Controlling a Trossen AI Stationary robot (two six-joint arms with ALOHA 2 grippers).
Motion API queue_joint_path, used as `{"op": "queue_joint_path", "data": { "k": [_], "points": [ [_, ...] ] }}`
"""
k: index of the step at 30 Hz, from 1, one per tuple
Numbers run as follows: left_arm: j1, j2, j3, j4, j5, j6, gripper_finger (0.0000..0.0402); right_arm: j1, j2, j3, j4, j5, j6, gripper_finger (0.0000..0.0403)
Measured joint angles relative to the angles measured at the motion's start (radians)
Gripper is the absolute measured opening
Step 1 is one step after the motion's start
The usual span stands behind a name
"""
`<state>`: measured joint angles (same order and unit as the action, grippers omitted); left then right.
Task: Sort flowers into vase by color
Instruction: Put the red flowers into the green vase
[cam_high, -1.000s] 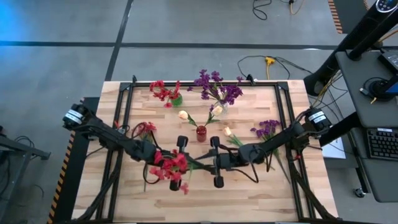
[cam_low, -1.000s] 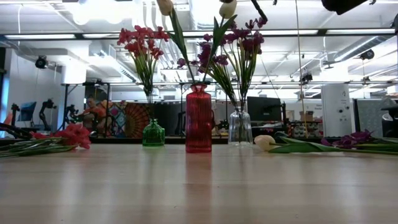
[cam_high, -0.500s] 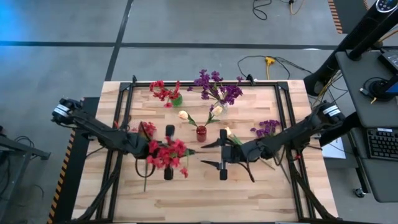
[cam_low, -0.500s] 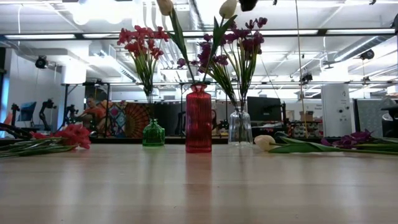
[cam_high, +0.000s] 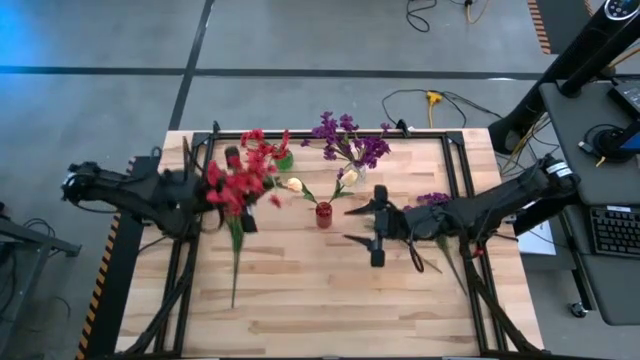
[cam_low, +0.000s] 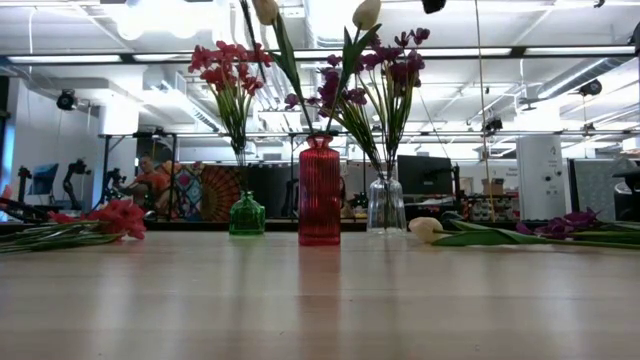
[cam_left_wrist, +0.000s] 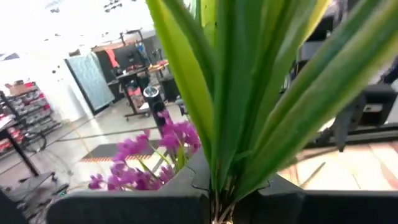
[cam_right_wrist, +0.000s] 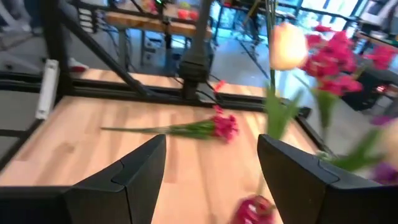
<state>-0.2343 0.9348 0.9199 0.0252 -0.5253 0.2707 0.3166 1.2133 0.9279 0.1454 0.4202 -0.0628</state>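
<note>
Left end effector (cam_high: 232, 190) pinches a red flower sprig (cam_high: 238, 180) by its stem, lifted over the worktop (cam_high: 300, 300) just beside the green vase (cam_high: 285, 160) that already holds red blossoms. Right end effector (cam_high: 372, 225) hangs spread and empty beside the red vase (cam_high: 323, 214). Step in hand looks like carrying. Next: stand the stem upright and lower it into the green vase's narrow mouth.

Lab: concrete floor (cam_high: 120, 40), workbenches (cam_low: 150, 150), ceiling strip lights (cam_low: 100, 58).

Left hand (cam_high: 232, 187) clamped shut, raised left of the red vase (cam_high: 323, 214); right hand (cam_high: 375, 224), fingers spread, right of it.
</note>
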Motion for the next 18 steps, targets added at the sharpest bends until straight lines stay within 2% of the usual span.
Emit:
{"op": "queue_joint_path", "data": {
  "k": [5,10,14,18],
  "points": [
    [0.242,-0.003,0.057,-0.050,0.227,0.002,0.0002,-0.080,-0.042,0.000,-0.073,-0.003,-0.017,0.0240],
    [0.435,0.069,0.244,-0.188,0.393,0.033,0.0002,-0.154,-0.048,0.000,-0.110,-0.078,-0.024,0.0237],
    [0.524,0.143,0.420,-0.339,0.412,0.084,0.0002,-0.196,-0.033,0.000,-0.115,-0.139,-0.025,0.0240],
    [0.597,0.188,0.529,-0.374,0.415,0.154,0.0002,-0.213,-0.011,0.000,-0.126,-0.140,-0.026,0.0242]
  ]
}}
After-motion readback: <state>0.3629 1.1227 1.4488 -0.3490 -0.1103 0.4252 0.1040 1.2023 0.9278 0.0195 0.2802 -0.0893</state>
